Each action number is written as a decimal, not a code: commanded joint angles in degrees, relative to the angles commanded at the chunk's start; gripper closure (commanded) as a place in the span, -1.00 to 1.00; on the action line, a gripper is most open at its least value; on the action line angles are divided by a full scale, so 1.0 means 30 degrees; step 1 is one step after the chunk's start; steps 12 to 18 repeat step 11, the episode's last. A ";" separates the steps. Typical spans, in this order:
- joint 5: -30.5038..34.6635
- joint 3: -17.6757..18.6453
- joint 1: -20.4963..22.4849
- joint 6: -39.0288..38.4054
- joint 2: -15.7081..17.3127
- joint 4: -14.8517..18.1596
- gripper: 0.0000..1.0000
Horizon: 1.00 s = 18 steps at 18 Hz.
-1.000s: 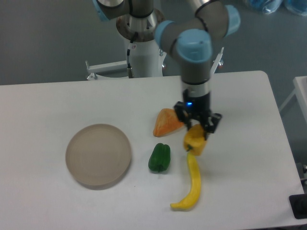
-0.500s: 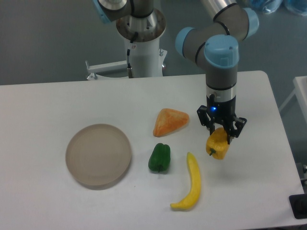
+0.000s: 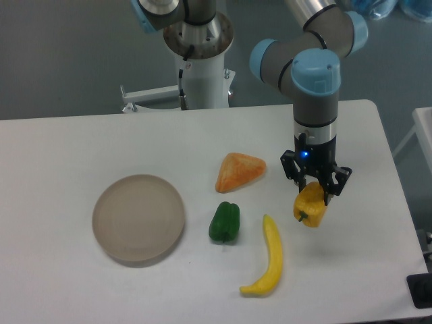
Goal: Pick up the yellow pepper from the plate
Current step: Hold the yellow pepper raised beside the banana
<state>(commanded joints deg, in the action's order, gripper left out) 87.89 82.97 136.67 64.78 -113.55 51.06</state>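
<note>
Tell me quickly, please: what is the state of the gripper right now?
Gripper: closed on the yellow pepper, holding it to the right of the banana, away from the plate.

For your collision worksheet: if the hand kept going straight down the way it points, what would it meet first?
The hand points down and is shut on the yellow pepper. Below seems only bare table, so the pepper would likely touch that first; its height is unclear.

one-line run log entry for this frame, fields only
hand: shut on yellow pepper | pepper: held right of banana | plate: bare, far left | green pepper, orange wedge: on table
</note>
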 joint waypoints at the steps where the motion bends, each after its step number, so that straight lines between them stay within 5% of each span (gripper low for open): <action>1: 0.0029 0.0000 0.0000 0.0000 0.0000 0.0000 0.23; 18: 0.0147 0.0000 -0.0088 -0.0029 -0.0088 0.0000 0.23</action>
